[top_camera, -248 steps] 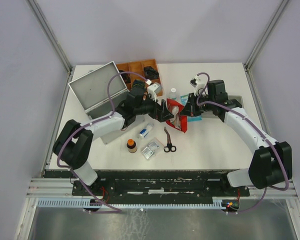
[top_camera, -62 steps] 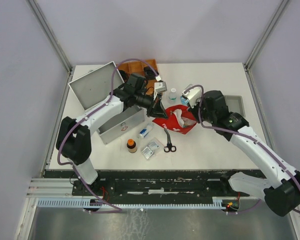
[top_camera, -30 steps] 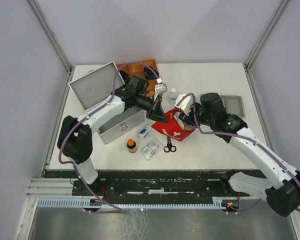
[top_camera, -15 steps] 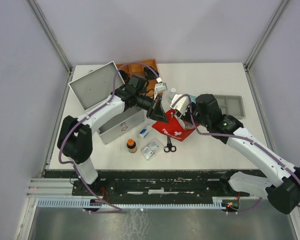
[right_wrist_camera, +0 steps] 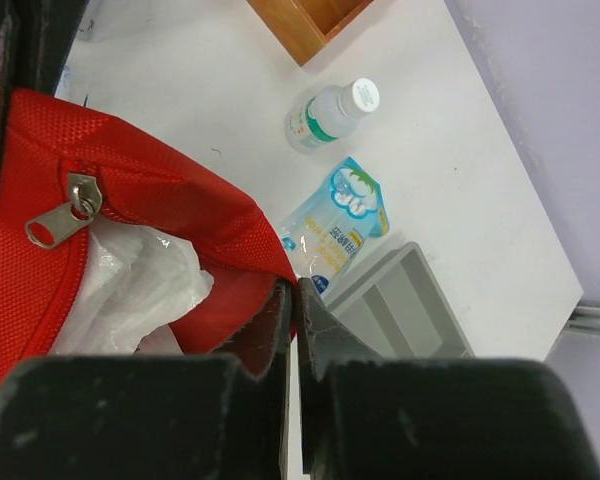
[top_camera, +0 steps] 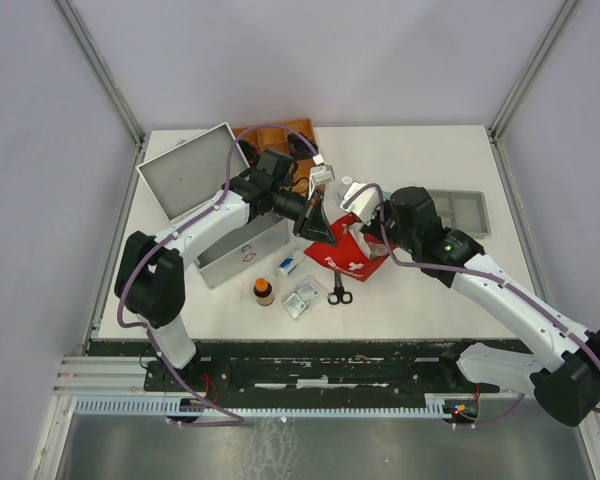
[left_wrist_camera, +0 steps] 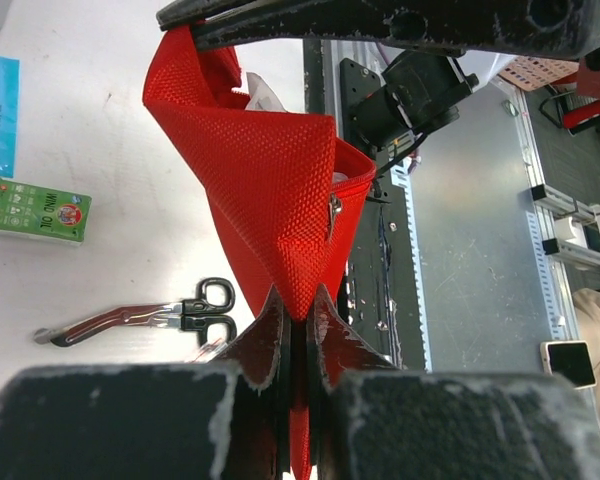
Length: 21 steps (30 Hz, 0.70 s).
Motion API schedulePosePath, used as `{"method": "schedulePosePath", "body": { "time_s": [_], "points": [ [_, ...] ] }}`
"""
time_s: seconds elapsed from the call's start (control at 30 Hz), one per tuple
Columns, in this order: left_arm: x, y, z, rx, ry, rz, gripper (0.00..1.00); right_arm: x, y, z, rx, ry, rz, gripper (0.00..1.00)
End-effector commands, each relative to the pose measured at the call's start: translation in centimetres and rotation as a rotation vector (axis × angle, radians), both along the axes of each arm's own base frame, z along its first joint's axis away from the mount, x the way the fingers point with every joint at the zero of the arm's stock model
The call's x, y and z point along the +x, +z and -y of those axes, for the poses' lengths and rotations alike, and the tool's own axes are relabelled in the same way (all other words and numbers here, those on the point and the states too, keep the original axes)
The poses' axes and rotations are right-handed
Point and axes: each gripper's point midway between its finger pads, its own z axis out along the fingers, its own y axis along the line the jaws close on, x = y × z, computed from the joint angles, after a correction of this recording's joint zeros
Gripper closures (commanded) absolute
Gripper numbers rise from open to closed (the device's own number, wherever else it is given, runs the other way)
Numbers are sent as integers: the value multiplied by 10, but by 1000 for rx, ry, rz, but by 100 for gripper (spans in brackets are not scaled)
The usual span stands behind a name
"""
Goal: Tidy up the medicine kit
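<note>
Two white-shelled robot arms, the left arm (top_camera: 205, 240) and the right arm (top_camera: 505, 300), carry bulky black joints (top_camera: 152, 280). A thin purple cable (top_camera: 220, 187) runs along each. The left pincer (left_wrist_camera: 292, 305) and right pincer (right_wrist_camera: 292, 292) have scuffed matte-black fingers. A small green light (top_camera: 446, 243) glows on the right arm.

Green box (left_wrist_camera: 30, 208), left edge of left wrist view: white txt seems to read "WIND OIL". Red pouch (top_camera: 342, 262), mid top view: white cross + white lettering, too small to read. Case (top_camera: 235, 255) front: small red mark.
</note>
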Motion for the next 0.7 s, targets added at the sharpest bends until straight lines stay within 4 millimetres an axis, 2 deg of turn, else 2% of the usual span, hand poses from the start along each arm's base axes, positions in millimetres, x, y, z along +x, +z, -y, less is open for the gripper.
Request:
{"method": "schedulePosePath", "body": {
  "time_s": [0.0, 0.2, 0.5, 0.67],
  "points": [
    [5, 12, 4, -14, 7, 34, 97, 7, 32, 4, 91, -76, 80, 98],
    [16, 8, 2, 31, 66, 76, 97, 2, 38, 7, 165, -119, 61, 99],
    [32, -4, -4, 106, 117, 173, 97, 7, 49, 19, 267, -196, 1, 100],
    [43, -3, -5, 129, 169, 182, 97, 4, 46, 13, 300, -165, -36, 99]
  ]
}}
